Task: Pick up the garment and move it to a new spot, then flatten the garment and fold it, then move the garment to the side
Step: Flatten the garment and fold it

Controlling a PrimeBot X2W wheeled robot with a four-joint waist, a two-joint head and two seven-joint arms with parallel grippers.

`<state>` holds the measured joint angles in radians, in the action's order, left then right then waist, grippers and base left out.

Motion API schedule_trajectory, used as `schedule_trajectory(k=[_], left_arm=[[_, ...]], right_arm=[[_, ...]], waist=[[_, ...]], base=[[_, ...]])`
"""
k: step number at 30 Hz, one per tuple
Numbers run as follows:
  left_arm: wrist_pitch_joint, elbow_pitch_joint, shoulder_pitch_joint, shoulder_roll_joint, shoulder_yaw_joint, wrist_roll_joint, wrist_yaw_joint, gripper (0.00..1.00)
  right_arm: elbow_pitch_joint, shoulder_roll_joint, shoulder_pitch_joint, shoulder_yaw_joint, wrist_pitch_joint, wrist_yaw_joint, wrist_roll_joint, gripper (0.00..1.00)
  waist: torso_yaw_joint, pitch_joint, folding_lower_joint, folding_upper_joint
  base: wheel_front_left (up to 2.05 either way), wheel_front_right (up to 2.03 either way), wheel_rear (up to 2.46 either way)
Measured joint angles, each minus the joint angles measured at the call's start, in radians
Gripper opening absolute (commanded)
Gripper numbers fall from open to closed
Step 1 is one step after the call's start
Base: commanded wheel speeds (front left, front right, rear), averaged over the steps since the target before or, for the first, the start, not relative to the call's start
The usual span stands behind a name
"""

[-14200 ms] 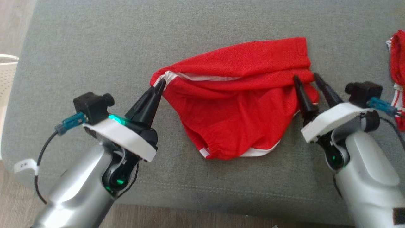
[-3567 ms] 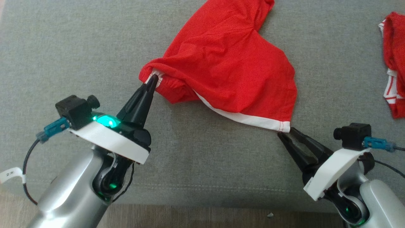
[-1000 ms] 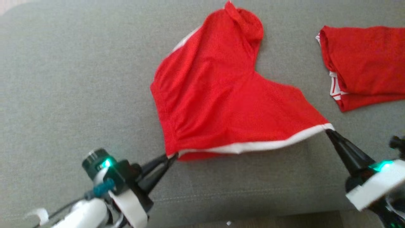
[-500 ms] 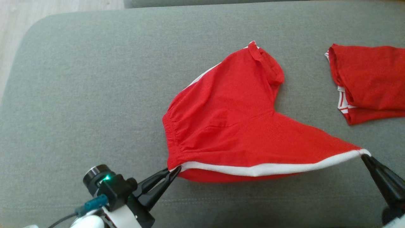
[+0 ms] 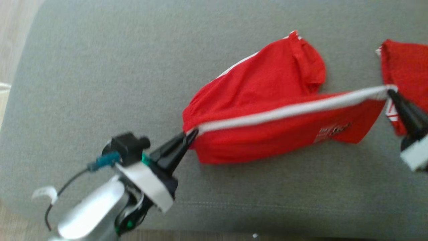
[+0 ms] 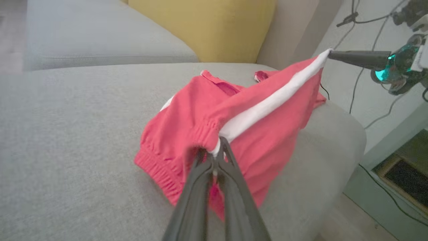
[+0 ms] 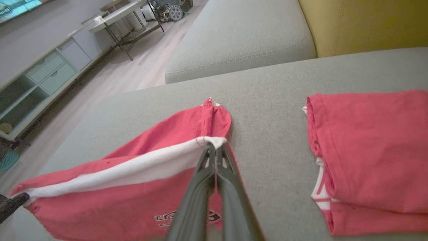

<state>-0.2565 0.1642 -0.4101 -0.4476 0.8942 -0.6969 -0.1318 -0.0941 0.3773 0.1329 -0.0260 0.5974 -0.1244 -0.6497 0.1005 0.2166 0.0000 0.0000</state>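
Note:
Red shorts with a white side stripe (image 5: 267,97) hang stretched between my two grippers above a grey sofa cushion (image 5: 100,83). My left gripper (image 5: 190,135) is shut on the waistband corner, also visible in the left wrist view at the shorts (image 6: 214,117) by my left gripper (image 6: 215,154). My right gripper (image 5: 390,92) is shut on the other end of the white stripe at the hem, seen up close as my right gripper (image 7: 214,147) pinching the shorts (image 7: 133,180). The far leg still rests on the cushion. A printed logo (image 5: 331,130) faces forward.
A second red garment with white stripes (image 5: 404,67), (image 7: 371,147) lies folded on the cushion to the right. A yellow pillow (image 6: 204,26) stands behind. The cushion's front edge (image 5: 234,231) runs along the bottom, with wooden floor (image 7: 110,67) beyond the left end.
My right gripper has lifted the striped edge off the cushion, so the near side now hangs down showing the logo. The head camera has also shifted.

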Motion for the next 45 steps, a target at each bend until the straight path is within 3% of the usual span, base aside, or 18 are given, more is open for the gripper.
schedule_trajectory(k=[8,15,23,24,25,26,32,34,39,42,45], left_arm=[[0.0,0.109,-0.148,0.082,-0.018,-0.131,0.0,0.0],[0.011,0.242,-0.215,0.134,-0.022,-0.212,0.0,0.0],[0.012,0.33,-0.256,0.192,-0.031,-0.304,0.0,0.0],[0.012,0.343,-0.264,0.198,-0.031,-0.308,0.0,0.0],[0.012,0.354,-0.272,0.205,-0.03,-0.309,0.0,0.48],[0.011,0.362,-0.279,0.211,-0.033,-0.31,0.0,1.0],[0.008,0.399,-0.29,0.23,-0.058,-0.287,0.005,1.0],[0.008,0.373,-0.279,0.233,-0.126,-0.231,0.037,1.0],[0.007,0.179,-0.156,0.253,-0.344,0.005,0.16,1.0],[0.007,-0.001,0.029,0.309,-0.465,0.207,0.231,1.0],[0.006,-0.104,0.123,0.351,-0.495,0.324,0.238,1.0]], right_arm=[[0.167,0.06,0.281,0.066,0.032,0.0,0.019,0.0],[0.319,0.12,0.51,0.187,0.043,0.0,0.021,0.0],[0.506,0.121,0.699,0.286,0.028,0.0,0.017,0.0],[0.533,0.12,0.72,0.298,0.019,0.0,0.017,0.72],[0.561,0.119,0.737,0.306,0.004,0.0,0.018,1.0],[0.582,0.113,0.75,0.309,-0.021,0.0,0.018,1.0],[0.632,0.092,0.771,0.303,-0.238,0.0,-0.056,1.0],[0.633,0.107,0.765,0.301,-0.292,0.0,-0.074,1.0],[0.665,0.155,0.687,0.272,-0.356,0.0,-0.114,1.0],[0.701,0.16,0.612,0.277,-0.363,0.0,-0.138,1.0],[0.732,0.168,0.598,0.289,-0.371,0.0,-0.143,1.0]], waist=[[0.054,0.093,0.0,0.0],[0.095,0.163,0.0,0.0],[0.131,0.217,0.0,0.0],[0.134,0.224,0.0001,0.0],[0.136,0.231,0.0,0.0],[0.138,0.236,0.0001,0.0],[0.132,0.24,0.0002,0.0],[0.125,0.231,0.0002,0.0],[0.108,0.2,0.0001,0.0],[0.107,0.173,0.0001,0.0],[0.128,0.162,0.0001,0.0]], base=[[0.0,0.0,0.0],[0.0,0.0,0.0],[0.0,0.0,0.0],[0.0,0.0,0.0],[0.0,0.0,0.0],[0.0,0.0,0.0],[0.0,0.0,0.0],[0.0,0.0,0.0],[0.0,0.0,0.0],[0.0,0.0,0.0],[0.0,0.0,0.0]])
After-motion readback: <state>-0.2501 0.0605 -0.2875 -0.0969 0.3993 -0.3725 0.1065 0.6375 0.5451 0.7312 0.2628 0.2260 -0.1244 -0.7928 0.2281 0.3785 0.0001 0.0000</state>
